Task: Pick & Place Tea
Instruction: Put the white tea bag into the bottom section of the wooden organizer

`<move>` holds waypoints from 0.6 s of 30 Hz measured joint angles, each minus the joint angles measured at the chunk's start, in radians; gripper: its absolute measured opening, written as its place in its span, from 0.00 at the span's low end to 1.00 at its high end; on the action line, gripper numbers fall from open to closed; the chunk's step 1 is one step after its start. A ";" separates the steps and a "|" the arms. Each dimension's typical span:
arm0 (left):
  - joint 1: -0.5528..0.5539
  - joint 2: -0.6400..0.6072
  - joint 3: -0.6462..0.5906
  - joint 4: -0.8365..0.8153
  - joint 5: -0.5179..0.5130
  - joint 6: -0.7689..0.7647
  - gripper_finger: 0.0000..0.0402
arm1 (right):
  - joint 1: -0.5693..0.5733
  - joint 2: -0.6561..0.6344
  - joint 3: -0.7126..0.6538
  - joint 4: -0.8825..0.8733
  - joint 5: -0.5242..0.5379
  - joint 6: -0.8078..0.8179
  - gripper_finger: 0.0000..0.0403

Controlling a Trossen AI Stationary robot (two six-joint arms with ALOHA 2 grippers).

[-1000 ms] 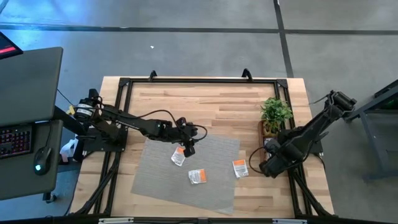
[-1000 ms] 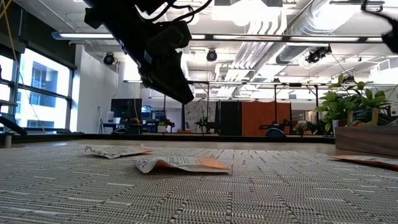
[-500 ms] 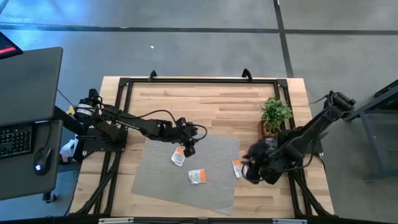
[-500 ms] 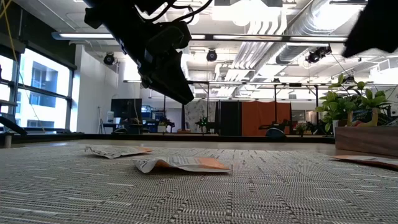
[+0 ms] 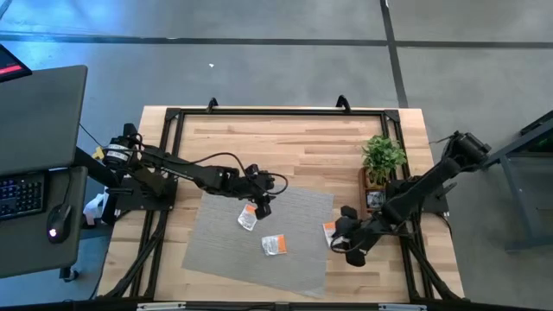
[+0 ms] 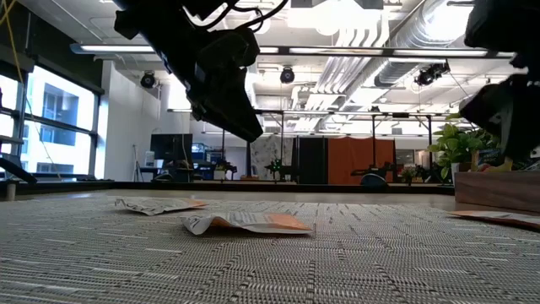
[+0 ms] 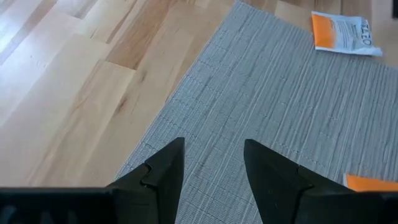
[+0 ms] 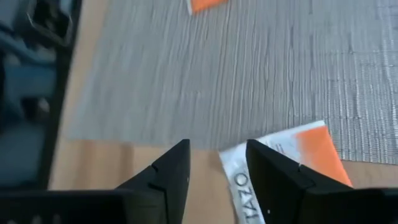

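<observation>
Three white-and-orange tea sachets lie flat around the grey mat (image 5: 259,242): one (image 5: 248,216) by my left gripper, one (image 5: 276,245) mid-mat, and one (image 5: 332,231) at the mat's right edge. My left gripper (image 5: 261,204) hovers open above the mat's far part with only mat between its fingers (image 7: 211,165). My right gripper (image 5: 342,240) stands open, slanting down just over the right sachet (image 8: 283,163), which lies half on the mat and half on the wood. The right gripper does not touch the sachet.
A small green potted plant (image 5: 383,155) and a narrow brown wooden tray (image 5: 371,186) stand at the table's right, behind my right arm. Bare wood lies beyond the mat's far edge. A black frame (image 5: 285,111) runs along the table's edges.
My right gripper has swung from beside the wooden tray toward the table's left, sinking and rolling its wrist, and now stands over the right sachet. The sachets have not moved.
</observation>
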 joint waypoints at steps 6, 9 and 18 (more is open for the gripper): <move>0.000 0.000 0.000 0.002 -0.023 -0.040 0.41 | 0.001 0.125 -0.002 -0.018 -0.055 -0.123 0.44; 0.000 0.000 0.000 0.006 -0.034 -0.042 0.41 | 0.001 0.186 0.002 -0.020 -0.024 -0.171 0.43; 0.000 0.000 0.000 0.031 -0.035 -0.065 0.41 | 0.000 0.244 0.008 -0.051 0.050 -0.323 0.24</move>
